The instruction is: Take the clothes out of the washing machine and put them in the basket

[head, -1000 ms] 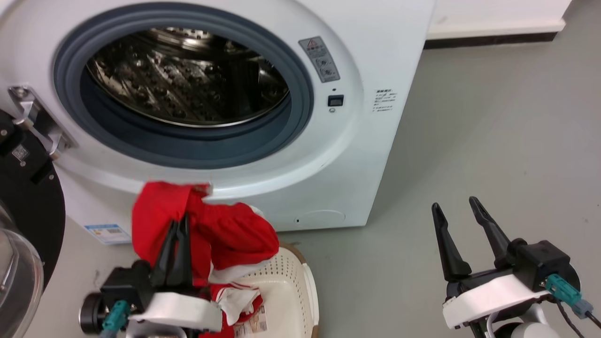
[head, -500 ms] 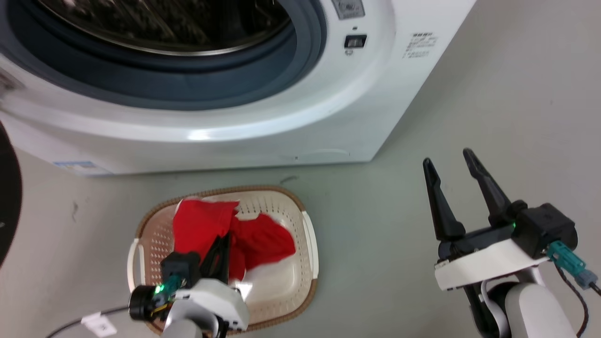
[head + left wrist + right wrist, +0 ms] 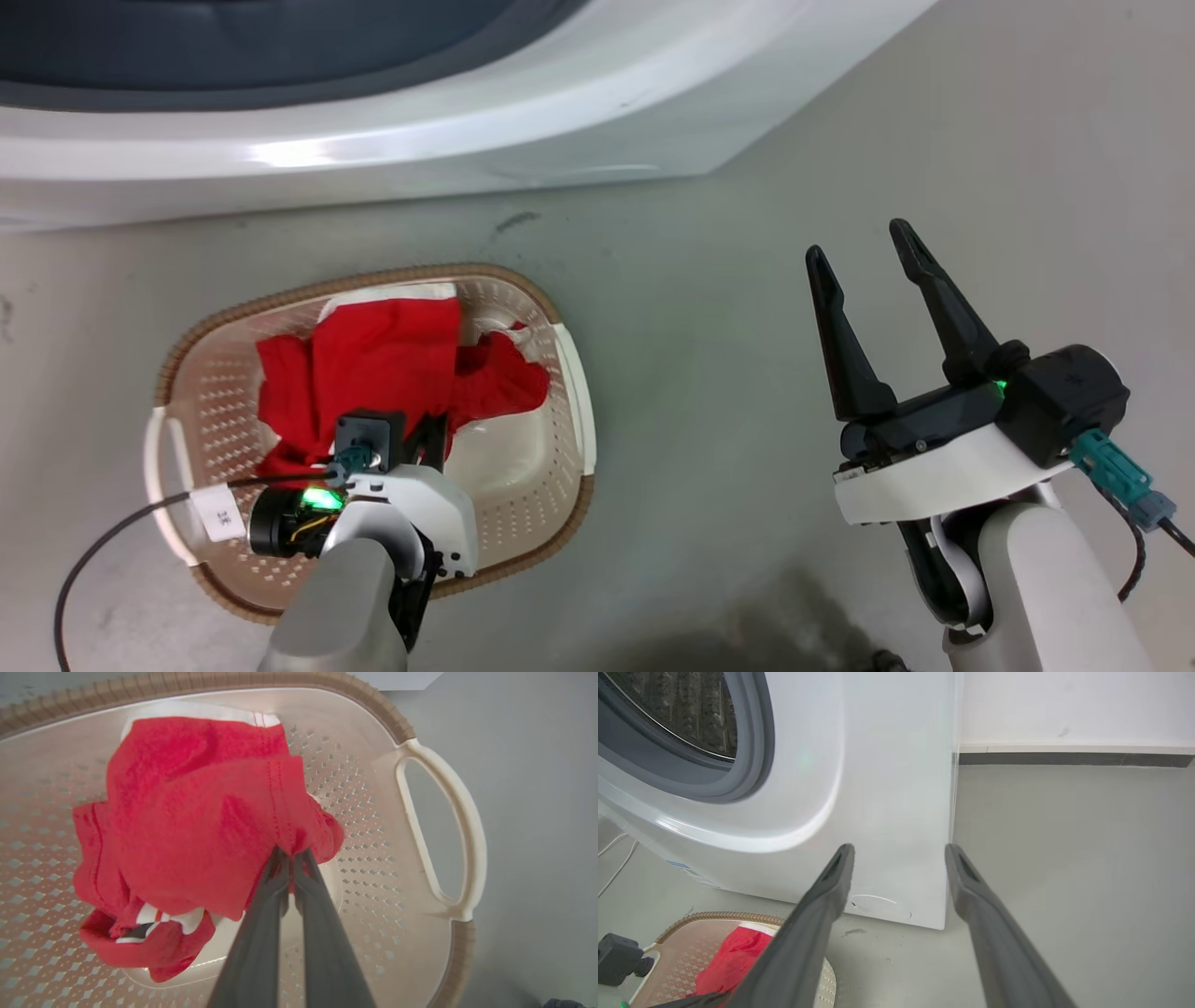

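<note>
Red clothes with white trim lie bunched inside the cream basket on the floor. My left gripper reaches down into the basket, shut on a fold of the red clothes. To the right, my right gripper hangs open over bare floor with nothing between its fingers. The washing machine stands just behind the basket, its grey ring and steel drum in the right wrist view. A corner of the clothes shows there too.
Grey floor spreads to the right of the machine up to a white wall with a dark skirting strip. A black cable with a white tag trails from my left wrist across the basket's left rim.
The head camera has tilted down, so the machine slid up partly out of frame. My left gripper lowered the red clothes from in front of the machine into the basket. The right gripper stays open.
</note>
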{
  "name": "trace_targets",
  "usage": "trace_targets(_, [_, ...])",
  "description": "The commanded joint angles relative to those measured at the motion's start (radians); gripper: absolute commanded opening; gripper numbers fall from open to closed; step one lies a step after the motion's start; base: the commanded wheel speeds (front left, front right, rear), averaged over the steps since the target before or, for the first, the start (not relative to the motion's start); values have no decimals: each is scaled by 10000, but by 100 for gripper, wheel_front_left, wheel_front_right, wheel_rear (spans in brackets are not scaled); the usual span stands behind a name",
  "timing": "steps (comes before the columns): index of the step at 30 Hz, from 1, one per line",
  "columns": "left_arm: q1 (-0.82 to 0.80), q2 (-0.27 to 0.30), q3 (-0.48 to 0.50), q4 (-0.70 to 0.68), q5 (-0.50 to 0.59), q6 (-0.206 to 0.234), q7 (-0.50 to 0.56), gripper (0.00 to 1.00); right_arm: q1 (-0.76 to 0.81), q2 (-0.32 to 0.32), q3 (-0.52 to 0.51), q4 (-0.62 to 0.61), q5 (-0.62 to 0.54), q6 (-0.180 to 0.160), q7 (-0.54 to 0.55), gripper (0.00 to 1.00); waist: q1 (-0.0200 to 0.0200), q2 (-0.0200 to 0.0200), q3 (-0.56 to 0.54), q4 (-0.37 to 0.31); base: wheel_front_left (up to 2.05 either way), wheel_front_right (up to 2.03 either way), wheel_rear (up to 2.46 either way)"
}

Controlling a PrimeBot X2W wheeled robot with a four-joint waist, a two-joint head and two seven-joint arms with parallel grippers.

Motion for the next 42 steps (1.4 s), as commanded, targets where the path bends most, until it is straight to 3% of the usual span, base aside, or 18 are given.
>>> trace_targets(1, [-317,45,104,323,-59,35,-70,0,-199,10,34,47,70,-5,-84,100,-2,0,462,-309,0,0,0])
trace_targets(7, [-877,24,353,1767,-286,137,-48,0,-365,8,93,294,123,-5,-255,100,-2,0,671,-393,0,0,0])
trace_targets(8, [-950,10,371,1886,-309,128,-48,7,-400,10,108,353,136,-5,-276,100,-2,0,645,-396,0,0,0])
trace_targets(9, [-1008,1,384,1967,-334,121,-50,32,-444,10,116,401,150,-5,-293,100,-2,0,585,-391,0,0,0])
trace_targets(11, [-1040,-16,354,2016,-281,126,-49,100,-466,8,101,524,134,-5,-347,100,-2,0,372,-342,0,0,0])
trace_targets(19, [-469,-162,416,1570,-465,103,-49,100,-114,4,-98,985,-150,-5,-398,100,-2,0,-1156,41,0,0,0])
trace_targets(26, [536,-224,61,-125,-861,166,-49,100,459,5,-663,987,-502,-5,-204,100,-2,0,-2736,552,0,0,0])
trace_targets(34, [1526,-222,-705,-2796,-1381,809,-50,100,1213,7,-1332,549,-965,-5,58,100,-2,0,-4081,1157,0,0,0])
trace_targets(42, [2229,-222,-623,-5437,-674,1341,-50,100,1862,5,-1662,162,-1150,-5,236,100,-2,0,-5149,1466,0,0,0])
